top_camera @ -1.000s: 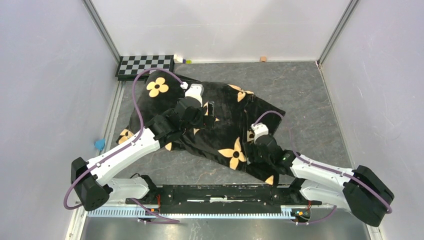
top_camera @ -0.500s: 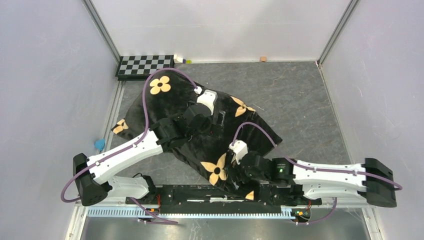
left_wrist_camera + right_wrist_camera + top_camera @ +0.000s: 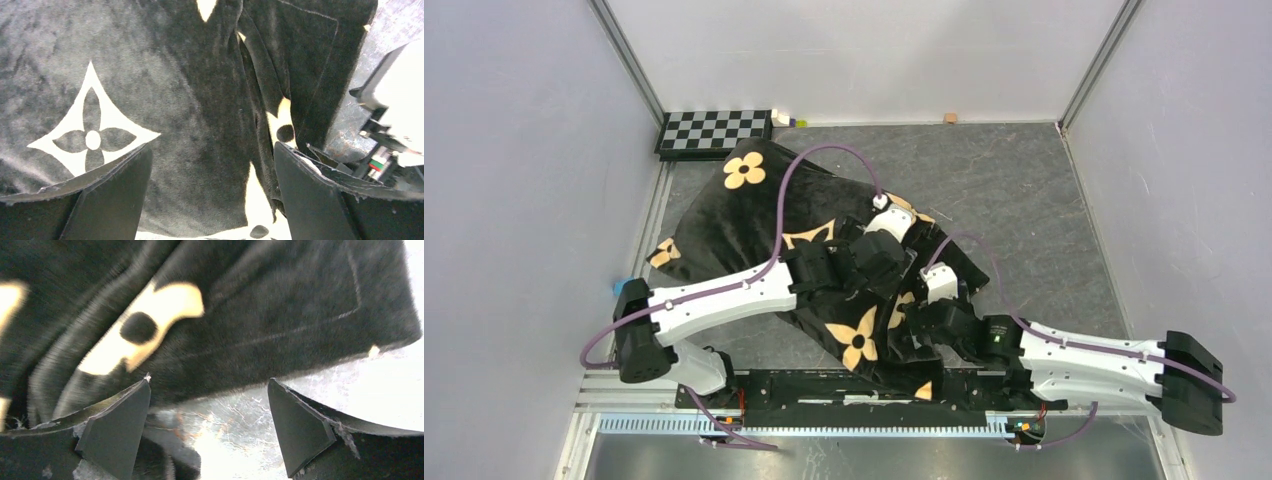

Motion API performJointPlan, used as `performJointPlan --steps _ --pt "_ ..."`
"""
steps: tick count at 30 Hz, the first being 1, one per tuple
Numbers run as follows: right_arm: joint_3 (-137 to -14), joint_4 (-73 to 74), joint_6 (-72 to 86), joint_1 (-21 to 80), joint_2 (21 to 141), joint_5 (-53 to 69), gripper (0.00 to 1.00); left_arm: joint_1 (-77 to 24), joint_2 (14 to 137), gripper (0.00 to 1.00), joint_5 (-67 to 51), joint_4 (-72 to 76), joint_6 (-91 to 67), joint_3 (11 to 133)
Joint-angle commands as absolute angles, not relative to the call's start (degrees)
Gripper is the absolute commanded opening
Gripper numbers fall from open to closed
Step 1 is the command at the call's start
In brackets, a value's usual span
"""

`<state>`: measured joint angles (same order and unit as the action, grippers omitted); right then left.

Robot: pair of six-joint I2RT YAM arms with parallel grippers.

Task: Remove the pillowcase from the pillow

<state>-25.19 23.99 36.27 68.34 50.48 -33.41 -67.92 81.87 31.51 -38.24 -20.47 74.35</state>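
The black plush pillowcase [image 3: 754, 215], printed with tan flowers and stars, lies rumpled across the middle-left of the table. The pillow is hidden; no cream quilting shows. My left gripper [image 3: 892, 268] hangs open over the pillowcase's right part. In the left wrist view its jaws [image 3: 210, 167] stand wide apart well above the black fabric [image 3: 190, 100], holding nothing. My right gripper [image 3: 921, 325] is open and low at the pillowcase's near-right edge. In the right wrist view its jaws [image 3: 210, 412] straddle bare table, with the fabric's hem [image 3: 280, 325] just beyond them.
A black-and-white checkerboard [image 3: 714, 131] lies at the back left, with a small white and green item [image 3: 786, 119] beside it. A small wooden block [image 3: 950, 118] sits by the back wall. A blue object [image 3: 622, 288] lies at the left edge. A black rail [image 3: 854, 385] runs along the front.
My left arm has swung to the right across the pillowcase. My right gripper has risen a little. The pillowcase has bunched and shifted toward the front edge.
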Motion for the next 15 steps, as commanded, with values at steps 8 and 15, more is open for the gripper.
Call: performJointPlan --steps 8,15 --pt "-14.31 -1.0 38.6 61.09 53.5 -20.56 0.91 -63.02 86.39 0.9 26.39 -38.37 -26.42 73.2" --pt "-15.84 12.47 42.75 55.2 57.25 -29.95 0.79 -55.56 83.38 0.88 19.73 -32.81 -30.98 61.2"
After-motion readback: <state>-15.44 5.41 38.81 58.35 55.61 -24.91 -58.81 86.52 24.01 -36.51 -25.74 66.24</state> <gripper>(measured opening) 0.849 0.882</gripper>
